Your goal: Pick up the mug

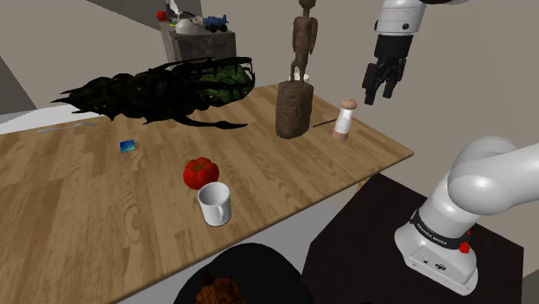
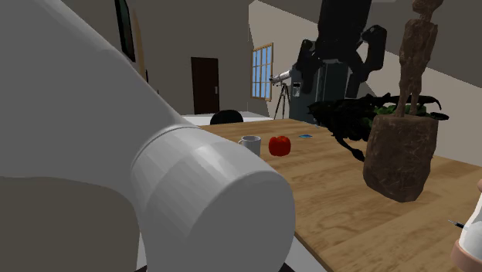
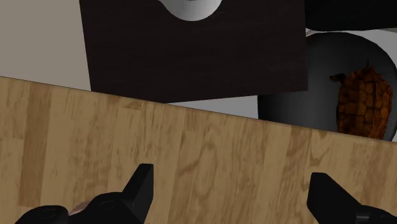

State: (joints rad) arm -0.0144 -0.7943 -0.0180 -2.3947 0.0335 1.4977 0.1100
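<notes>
Nearest in the shoulder view: black chair pushed against the worktop's front edge, with a brown scaly lump on its seat. Just in from that edge, white mug, upright, handle toward the shoulder view's right, untouched. Directly behind and just beside it, red fruit. Further in, small blue card lying flat.

Bare wood on either side of the mug, widest toward the shoulder view's left. Open stretch also between the mug and the worktop's right-hand end.

Toward the far right corner, white shaker with brown cap, near the end edge, then brown stump carrying a carved figure.

High over the worktop, close to that end edge and well apart from the mug: black pincer, released, fingers spread wide. Under it in the wrist view, plain wood up to the edge and, past it, the dark stand.

Along the back edge, sprawling dark plant. Beyond the worktop, cabinet heaped with small objects.
</notes>
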